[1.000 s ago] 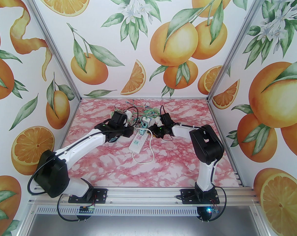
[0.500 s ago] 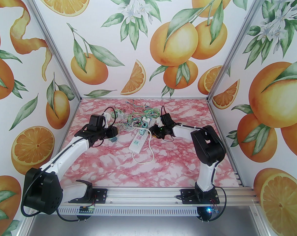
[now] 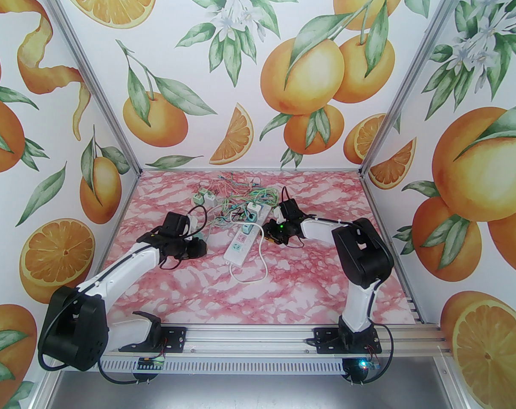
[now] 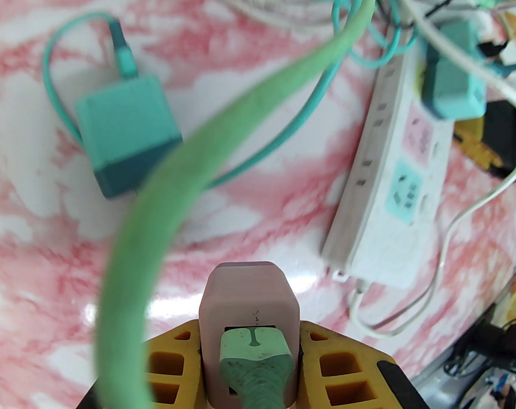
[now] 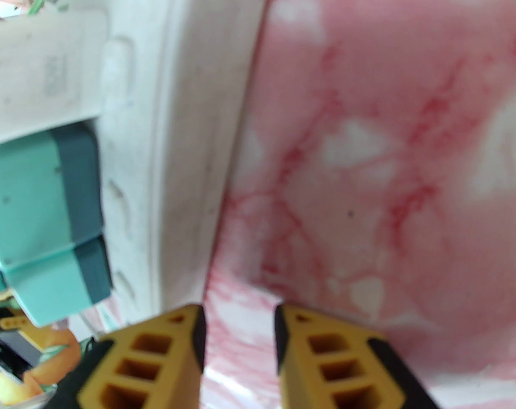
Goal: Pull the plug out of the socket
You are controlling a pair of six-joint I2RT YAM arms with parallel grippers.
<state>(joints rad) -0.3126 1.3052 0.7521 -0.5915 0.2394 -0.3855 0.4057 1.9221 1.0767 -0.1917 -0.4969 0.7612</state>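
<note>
We see open table [image 3: 283,305] near us; at the far middle, a cable tangle [image 3: 241,198] and power strip [image 3: 239,245] block passage, seemingly leaving gaps beside both walls.

**Materials and surface finishes at the worktable.**
The tabletop [image 4: 36,113] is a smooth, glossy sheet printed as pink marble, and it shows a bright patch of glare. The power strip [image 4: 386,211] is matt white moulded plastic, slightly scuffed. The plug [image 4: 249,296] is matt pale-pink plastic, and its green cable [image 4: 241,113] has a smooth rubbery plastic sheath. The teal charger [image 4: 126,130] is smooth satin plastic. On the right gripper [image 5: 239,315], the fingers [image 5: 151,356] are hollow-celled yellow plastic with black inner faces. The front rail [image 3: 249,345] is bare metal.
</note>
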